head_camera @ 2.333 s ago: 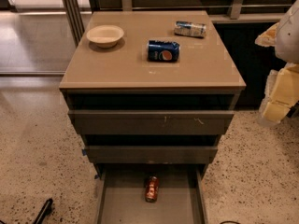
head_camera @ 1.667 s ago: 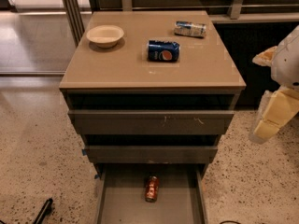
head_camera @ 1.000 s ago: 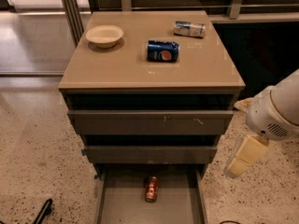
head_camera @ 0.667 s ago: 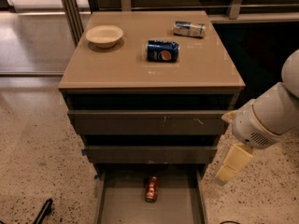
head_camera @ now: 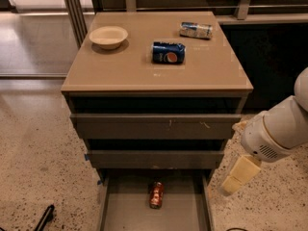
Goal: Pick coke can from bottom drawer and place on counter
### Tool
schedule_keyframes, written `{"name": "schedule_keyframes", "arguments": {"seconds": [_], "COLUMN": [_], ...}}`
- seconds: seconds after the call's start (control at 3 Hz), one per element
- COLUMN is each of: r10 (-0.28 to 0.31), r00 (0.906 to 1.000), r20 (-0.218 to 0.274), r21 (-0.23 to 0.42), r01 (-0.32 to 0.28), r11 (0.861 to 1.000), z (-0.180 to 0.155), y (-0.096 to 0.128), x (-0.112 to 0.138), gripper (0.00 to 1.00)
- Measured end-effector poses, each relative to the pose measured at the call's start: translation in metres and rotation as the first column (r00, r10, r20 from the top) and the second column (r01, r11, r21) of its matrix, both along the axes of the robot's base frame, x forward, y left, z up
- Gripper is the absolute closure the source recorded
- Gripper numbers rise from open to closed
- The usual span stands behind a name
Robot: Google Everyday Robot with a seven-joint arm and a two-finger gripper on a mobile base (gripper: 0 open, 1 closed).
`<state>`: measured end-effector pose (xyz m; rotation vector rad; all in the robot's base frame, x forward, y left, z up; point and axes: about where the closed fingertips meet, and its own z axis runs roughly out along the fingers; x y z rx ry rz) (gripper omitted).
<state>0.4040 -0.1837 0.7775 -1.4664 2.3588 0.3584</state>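
The coke can (head_camera: 156,195), red-orange with silvery ends, lies on its side in the middle of the open bottom drawer (head_camera: 126,214). The counter (head_camera: 144,73) is the tan top of the cabinet. My gripper (head_camera: 239,176) hangs from the white arm at the right, just outside the drawer's right wall. It is above and to the right of the can and apart from it, and holds nothing that shows.
On the counter stand a cream bowl (head_camera: 109,36), a dark blue Pepsi can (head_camera: 168,52) on its side and a blue-and-white can (head_camera: 196,30). Two wider drawers (head_camera: 154,125) sit slightly open above. A black object (head_camera: 45,218) lies on the floor at lower left.
My arm has swung down and to the left from the right edge, bringing the gripper beside the bottom drawer's right wall. The cans and bowl have not moved.
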Motion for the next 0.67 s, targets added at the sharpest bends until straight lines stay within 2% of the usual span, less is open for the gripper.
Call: {"name": "schedule_keyframes", "arguments": {"seconds": [0.33,0.67], "r10": [-0.154,-0.301], "r00": [0.9853,0.9422], "r20": [-0.073,-0.147], "r21": [0.091,0.101], "r01": [0.161,0.317], "r11": [0.983,0.943], "z": [-0.053,-0.114], "y": [0.008,0.022], "x": [-0.014,-0.019], "gripper": [0.0,0.0]}}
